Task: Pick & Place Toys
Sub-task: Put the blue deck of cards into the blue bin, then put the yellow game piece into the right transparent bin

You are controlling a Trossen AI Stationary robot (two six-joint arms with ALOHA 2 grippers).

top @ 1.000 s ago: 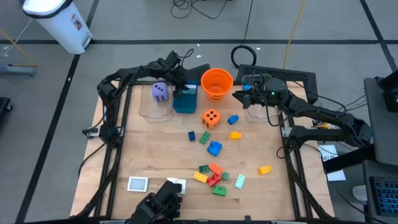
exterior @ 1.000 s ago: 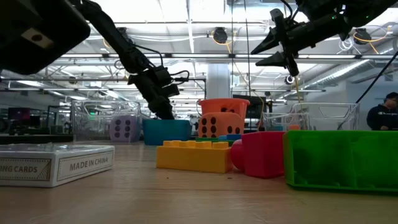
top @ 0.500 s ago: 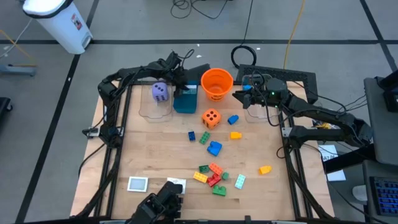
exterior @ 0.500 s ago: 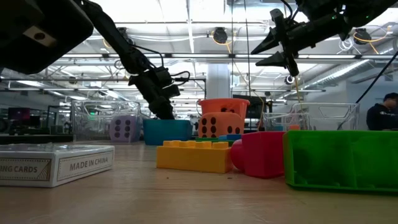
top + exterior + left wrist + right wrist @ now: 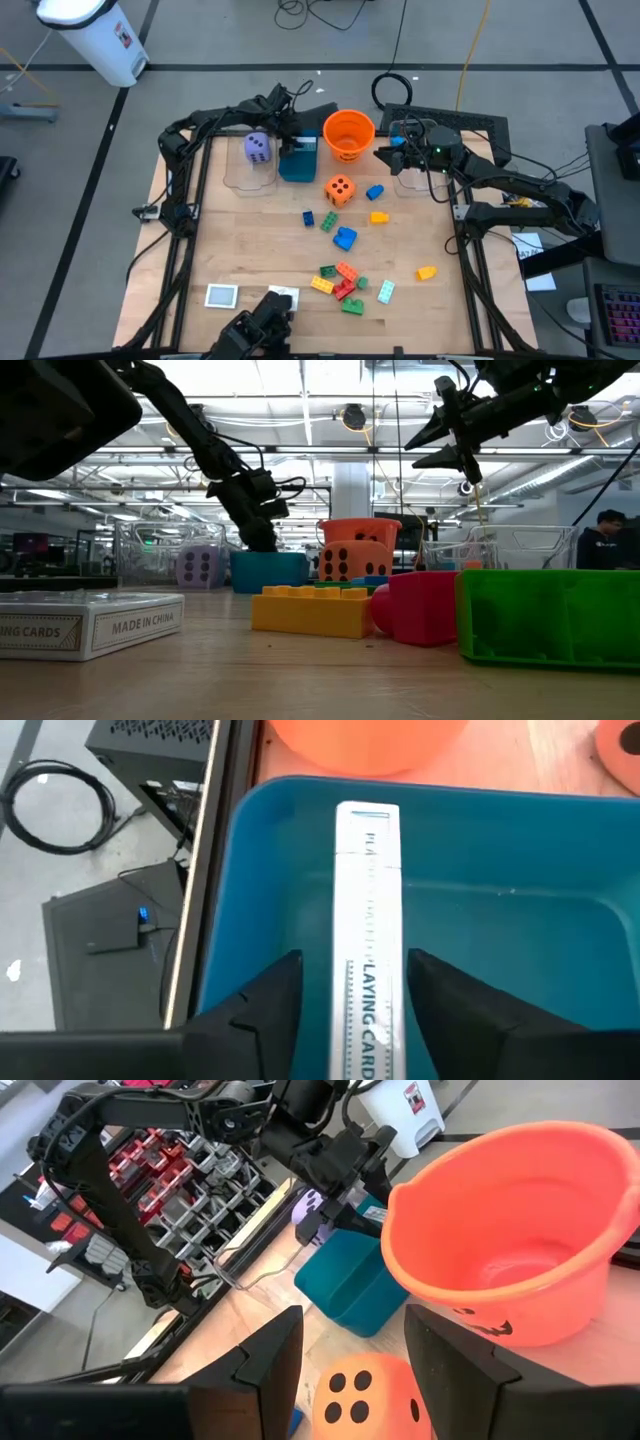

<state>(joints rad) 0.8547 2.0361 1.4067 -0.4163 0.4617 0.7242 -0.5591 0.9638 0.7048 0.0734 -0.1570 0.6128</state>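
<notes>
Released just now: left gripper (image 5: 345,1020) fingers spread either side of white card box (image 5: 367,930), standing on edge inside teal box (image 5: 298,160) near tabletop's far edge. Right gripper (image 5: 345,1365) fingers apart, empty, beside orange bucket (image 5: 348,135).

From my wrist feed on the left, the card box (image 5: 367,935) standing in the teal box (image 5: 480,850) runs off the frame, so I can't read its whole label or see whether the left hand (image 5: 352,1010) touches it. The orange bucket (image 5: 365,742) and orange die (image 5: 375,1398) are cropped. In the low view the green brick (image 5: 550,615) hides the bricks behind it. Beyond the tabletop's right edge a person (image 5: 603,542) is only partly in frame.
</notes>
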